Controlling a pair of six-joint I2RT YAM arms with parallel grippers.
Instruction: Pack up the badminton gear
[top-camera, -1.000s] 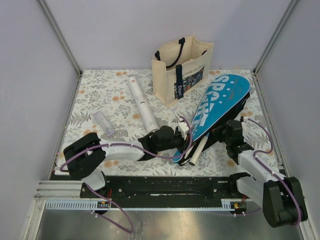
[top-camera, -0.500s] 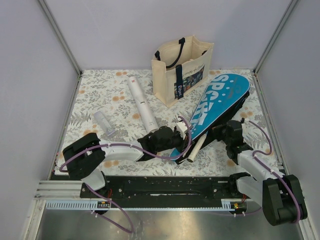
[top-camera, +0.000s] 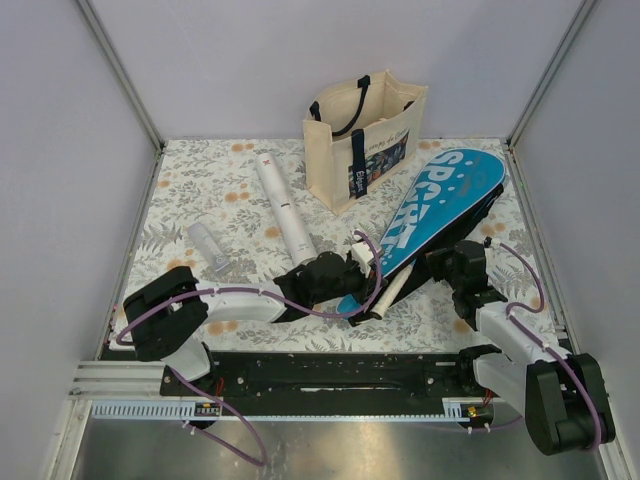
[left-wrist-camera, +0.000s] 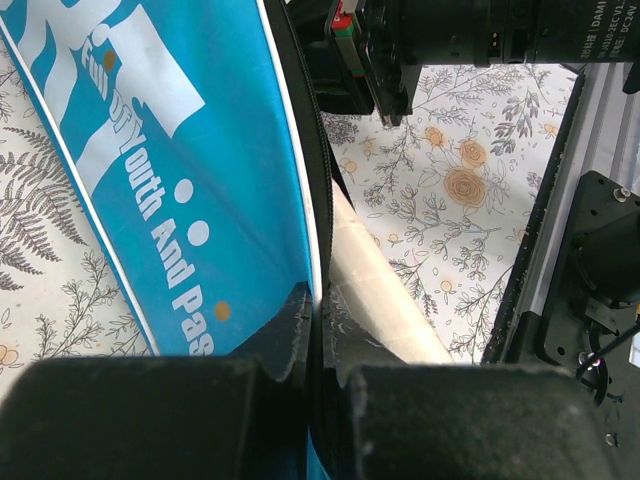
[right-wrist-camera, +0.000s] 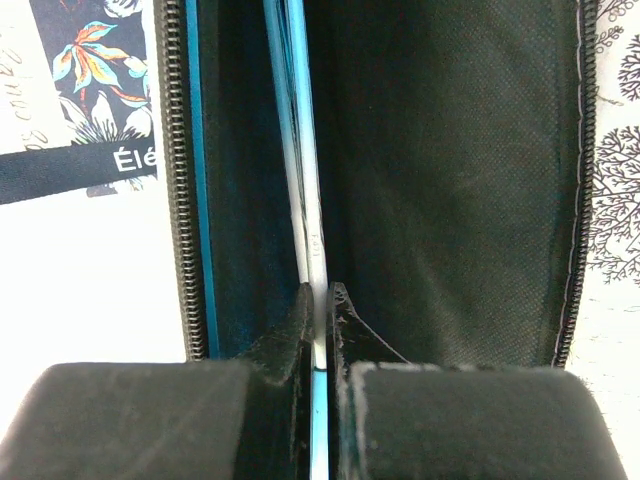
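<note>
The blue case (top-camera: 440, 200) lettered "SPORT" lies tilted at the right of the table, its lid raised. My left gripper (top-camera: 358, 272) is shut on the case's near edge (left-wrist-camera: 318, 250), right beside a white racket handle (left-wrist-camera: 385, 300) that sticks out of the case (top-camera: 383, 296). My right gripper (right-wrist-camera: 318, 305) is shut on a thin light-blue racket shaft (right-wrist-camera: 300, 150) inside the case's black lining (right-wrist-camera: 440, 180). In the top view this gripper (top-camera: 437, 268) sits under the lid. The long white tube (top-camera: 285, 212) lies apart at centre left.
A cream tote bag (top-camera: 365, 135) with navy straps stands at the back, close to the case's far end. A small clear tube (top-camera: 208, 247) lies left of the white tube. Metal frame posts and grey walls border the flowered table (top-camera: 200, 190).
The white handle's free end and the case's near end have shifted a little to the left with my left gripper. Both grippers stay shut.
</note>
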